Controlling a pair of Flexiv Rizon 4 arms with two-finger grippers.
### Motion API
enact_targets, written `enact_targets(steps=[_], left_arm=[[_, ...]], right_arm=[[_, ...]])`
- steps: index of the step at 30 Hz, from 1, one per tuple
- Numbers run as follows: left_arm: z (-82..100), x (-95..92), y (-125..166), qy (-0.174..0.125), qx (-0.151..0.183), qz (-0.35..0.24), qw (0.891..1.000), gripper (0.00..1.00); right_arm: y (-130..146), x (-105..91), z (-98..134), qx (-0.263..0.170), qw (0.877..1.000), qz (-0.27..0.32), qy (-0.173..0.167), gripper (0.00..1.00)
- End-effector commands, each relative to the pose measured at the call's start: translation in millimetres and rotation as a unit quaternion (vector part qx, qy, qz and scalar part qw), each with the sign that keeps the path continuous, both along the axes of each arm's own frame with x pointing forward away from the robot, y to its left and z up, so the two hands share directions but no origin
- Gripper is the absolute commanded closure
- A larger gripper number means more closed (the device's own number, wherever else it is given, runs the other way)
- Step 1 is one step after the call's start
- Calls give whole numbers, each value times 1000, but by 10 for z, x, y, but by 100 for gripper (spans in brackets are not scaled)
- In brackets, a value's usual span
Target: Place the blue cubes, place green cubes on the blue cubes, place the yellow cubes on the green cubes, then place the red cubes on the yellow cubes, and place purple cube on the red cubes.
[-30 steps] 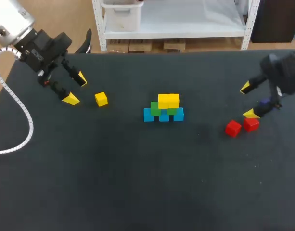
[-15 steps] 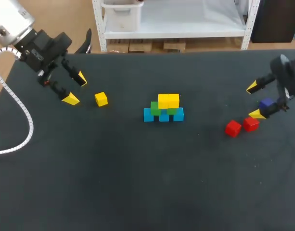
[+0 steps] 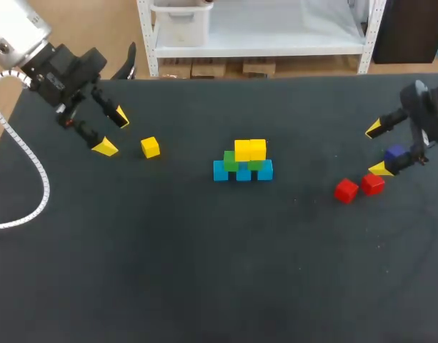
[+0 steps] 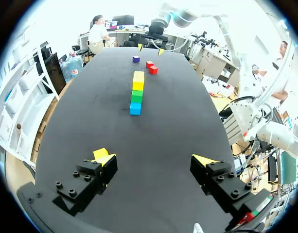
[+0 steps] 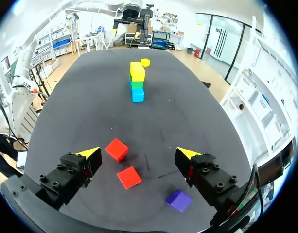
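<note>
Left hand (image 3: 113, 132), fingers spread and empty, hangs at ten o'clock from the stack (image 3: 244, 163). A loose yellow cube (image 3: 150, 147) sits just beside it at its three o'clock. Far over at the stack's three o'clock the right hand (image 3: 376, 148) is spread as well. The purple cube (image 3: 396, 152) lies on the surface (image 3: 204, 271) close by one of its fingers, not pinched. Two red cubes (image 3: 346, 190) sit close together at that hand's seven o'clock. In the stack, three blue cubes (image 3: 220, 171) form a row, green cubes (image 3: 230, 161) rest on them, and two yellow cubes (image 3: 249, 149) top those.
</note>
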State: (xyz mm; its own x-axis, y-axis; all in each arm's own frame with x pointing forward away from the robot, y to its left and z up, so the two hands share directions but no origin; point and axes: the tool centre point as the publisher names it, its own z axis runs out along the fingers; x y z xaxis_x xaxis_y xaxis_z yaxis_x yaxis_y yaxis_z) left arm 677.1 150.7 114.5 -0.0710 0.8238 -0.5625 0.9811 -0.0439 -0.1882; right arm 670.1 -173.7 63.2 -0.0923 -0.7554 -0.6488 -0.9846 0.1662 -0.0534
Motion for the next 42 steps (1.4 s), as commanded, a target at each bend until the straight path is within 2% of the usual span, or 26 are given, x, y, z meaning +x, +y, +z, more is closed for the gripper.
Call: enact_targets(steps=[1,8,10,16,24,29,31,33,42], left_arm=[[-4,12,4,0,0,-1,1000,0],[-4,12,4,0,0,-1,1000,0],[18,-8,62,-12,-2,-8,1000,0],[84,-108,179,-46,40,-75,995,0],[178,-197,224,-74,94,-160,980,0],[173,-231,202,-80,82,-195,974,0],[134,-249,176,-82,88,-214,969,0],[111,-264,155,-84,76,-229,967,0],[6,-235,55,-91,88,-279,952,0]], right_arm=[[-1,-8,-2,1,1000,0,-1,0],[-1,-8,-2,1,1000,0,-1,0],[-1,-8,-2,1,1000,0,-1,0],[-1,-8,-2,1,1000,0,-1,0],[-1,-8,-2,1,1000,0,-1,0],[-1,-8,-2,1,1000,0,-1,0],[-1,-8,-2,1,1000,0,-1,0],[-1,-8,-2,1,1000,0,-1,0],[-1,-8,-2,1,1000,0,-1,0]])
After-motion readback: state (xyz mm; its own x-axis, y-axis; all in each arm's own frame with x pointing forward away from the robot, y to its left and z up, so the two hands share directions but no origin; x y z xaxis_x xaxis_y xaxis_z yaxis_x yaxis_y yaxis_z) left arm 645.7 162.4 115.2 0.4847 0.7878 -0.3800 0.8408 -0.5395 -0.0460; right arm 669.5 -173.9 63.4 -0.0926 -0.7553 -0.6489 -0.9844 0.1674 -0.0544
